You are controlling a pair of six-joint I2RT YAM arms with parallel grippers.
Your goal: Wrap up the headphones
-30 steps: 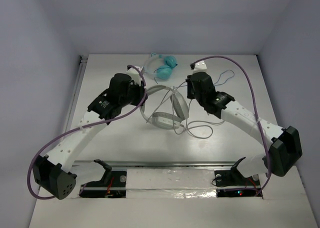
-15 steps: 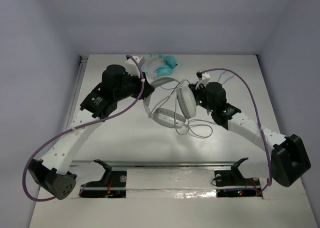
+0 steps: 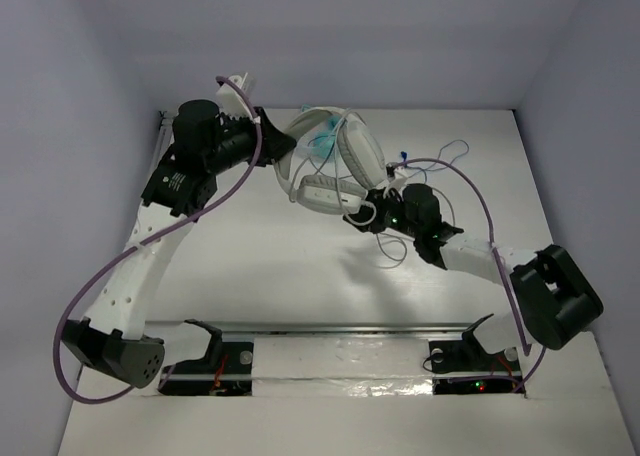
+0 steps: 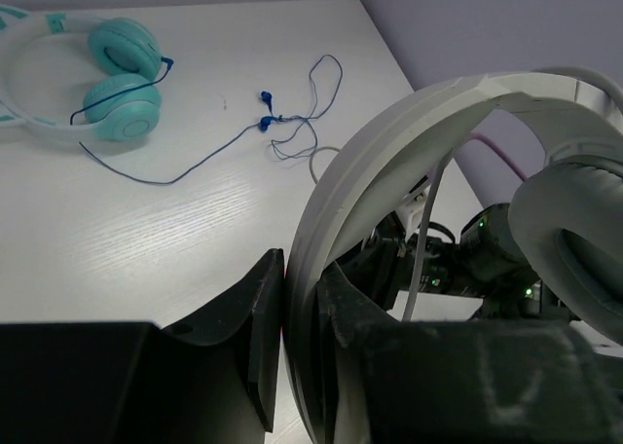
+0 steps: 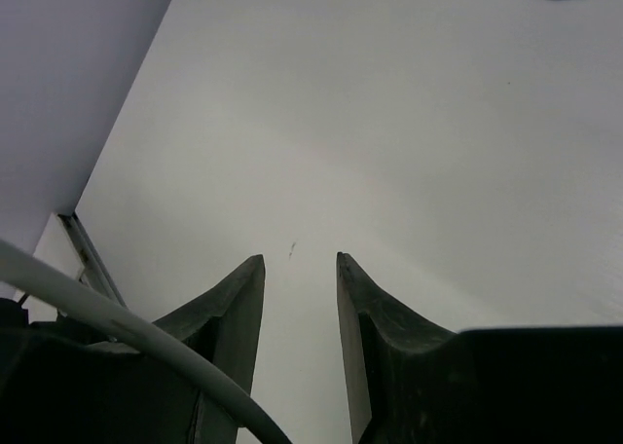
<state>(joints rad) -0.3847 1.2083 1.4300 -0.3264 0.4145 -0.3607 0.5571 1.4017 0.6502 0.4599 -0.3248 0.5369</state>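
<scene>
Two arms reach over the desk (image 3: 250, 266), and I take them from the left. The left arm (image 3: 150, 236) stands tall at the far left. Its left pincer (image 4: 300, 269) is clamped tight on the headphones (image 3: 330, 166), with both fingers pressed flat against the wide white headband (image 4: 389, 142) and no gap on either side.

The headphones hang in the air off that grip, above the far middle of the desk. From above, the band arches to the right, one grey ear cup (image 3: 355, 151) sits high and the other (image 3: 320, 189) lower. Their shadow falls on the desk nearer to me.

Beneath and behind them lie the teal headphones (image 4: 107, 74), flat on the desk near the back wall.

Just right of the lower cup sits my right pincer (image 5: 299, 261), low over the desk. Its fingers are parted by a narrow gap and I see only bare desk between the tips. The thin pale cable (image 5: 107, 314) crosses the base of one finger; I cannot tell whether it touches.

Further right, the blue-wired earbuds (image 4: 264, 124) lie loose on the desk, their wire running to the teal headphones.
</scene>
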